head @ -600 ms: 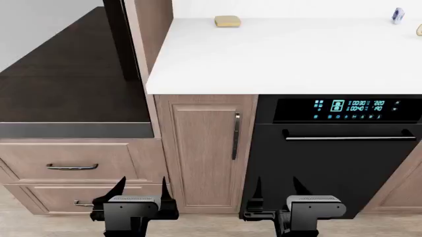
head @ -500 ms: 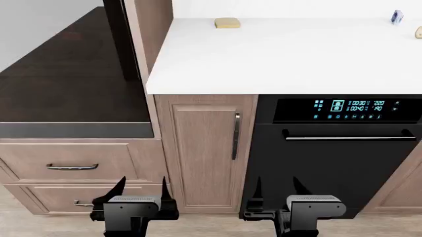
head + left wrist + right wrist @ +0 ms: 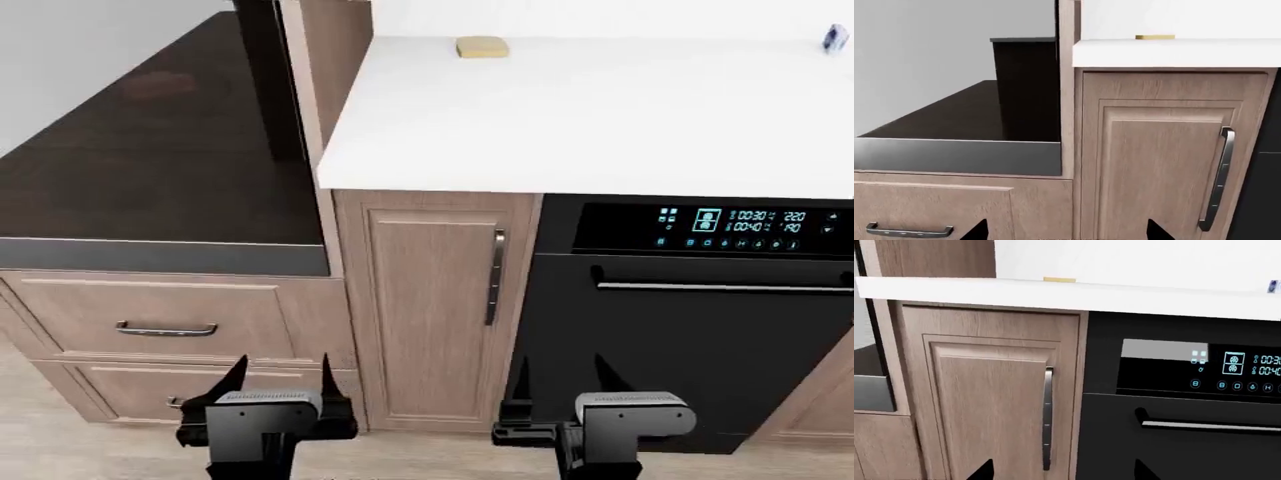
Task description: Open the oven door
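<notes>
Okay, oven door (image 3: pixel 160 150), a black panel, sits at 4 o'clock in the head view; I can see its bar handle. Left end effector (image 3: pixel 284 375) and right end effector (image 3: pixel 561 378) are both released and empty, hanging low at 6 o'clock before the cabinet door (image 3: pixel 427 300), likely staged for a reach. The right one is nearer the oven door.

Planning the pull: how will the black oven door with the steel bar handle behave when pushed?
The black oven door looks rigid, so it should probably move as one piece, not flex. Its size suggests it is heavy. The smooth face may be slippery; its steel bar handle seems a safer hold.
</notes>
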Tool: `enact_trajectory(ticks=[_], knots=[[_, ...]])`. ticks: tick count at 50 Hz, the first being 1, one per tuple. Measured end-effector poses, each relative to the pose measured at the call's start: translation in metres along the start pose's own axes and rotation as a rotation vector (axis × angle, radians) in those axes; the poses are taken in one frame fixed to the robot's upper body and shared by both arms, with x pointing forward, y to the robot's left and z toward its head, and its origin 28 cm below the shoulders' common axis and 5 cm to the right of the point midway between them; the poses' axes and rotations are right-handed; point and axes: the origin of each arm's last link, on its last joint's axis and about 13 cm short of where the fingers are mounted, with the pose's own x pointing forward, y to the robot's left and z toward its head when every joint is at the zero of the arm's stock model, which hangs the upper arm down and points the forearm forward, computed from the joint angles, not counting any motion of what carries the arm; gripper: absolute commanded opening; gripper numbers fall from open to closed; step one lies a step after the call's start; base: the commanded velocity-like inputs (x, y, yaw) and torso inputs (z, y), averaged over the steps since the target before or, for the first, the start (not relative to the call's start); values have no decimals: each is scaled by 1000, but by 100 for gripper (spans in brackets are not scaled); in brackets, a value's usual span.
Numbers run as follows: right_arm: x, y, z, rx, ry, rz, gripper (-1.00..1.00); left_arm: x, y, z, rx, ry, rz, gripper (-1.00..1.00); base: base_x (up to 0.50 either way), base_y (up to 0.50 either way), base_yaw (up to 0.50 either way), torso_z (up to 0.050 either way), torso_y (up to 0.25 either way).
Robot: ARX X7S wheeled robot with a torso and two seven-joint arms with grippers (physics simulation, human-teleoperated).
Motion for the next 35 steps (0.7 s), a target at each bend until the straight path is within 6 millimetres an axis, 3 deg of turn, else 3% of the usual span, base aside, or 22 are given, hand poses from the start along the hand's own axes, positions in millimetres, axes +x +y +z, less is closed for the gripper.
enact_trajectory(ticks=[35], knots=[[0,1,-1,-43,-11,14,100,1,1,1,-6,8,6,100,0,0,500,0,0]])
